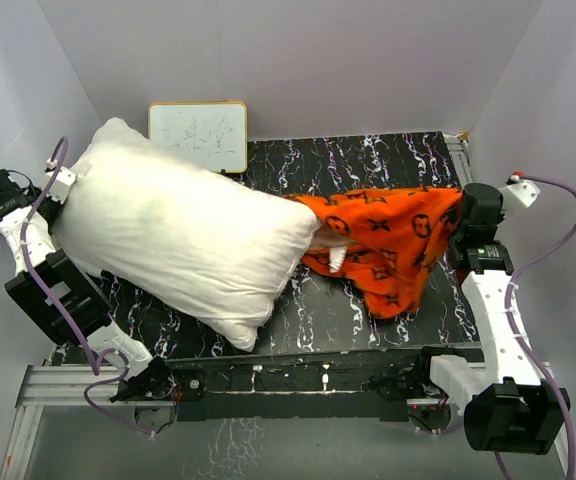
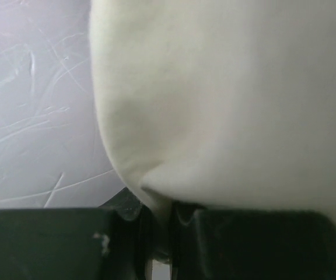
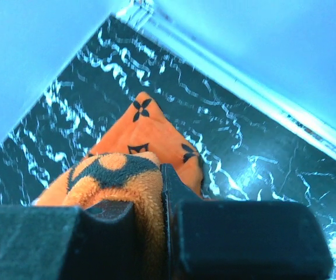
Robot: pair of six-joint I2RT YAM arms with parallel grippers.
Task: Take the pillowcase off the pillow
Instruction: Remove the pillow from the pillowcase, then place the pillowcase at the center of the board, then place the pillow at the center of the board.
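Long axis of pillow (image 1: 178,235) diagonal, far-left to near-right; left hand (image 2: 156,217) pinches its corner; right hand (image 3: 156,201) clamps pillowcase (image 1: 388,240).

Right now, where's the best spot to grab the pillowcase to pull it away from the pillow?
Grip the pillowcase at its right-hand end, coming from the right, where the right gripper pinches it. It stretches from there toward the pillow, whose tip seems tucked in its open left end, so pulling rightward should slip it free.

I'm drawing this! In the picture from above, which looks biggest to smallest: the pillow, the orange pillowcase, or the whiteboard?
Largest: pillow.
Next: pillowcase, which is bunched up.
Smallest: whiteboard, though it sits farther back.
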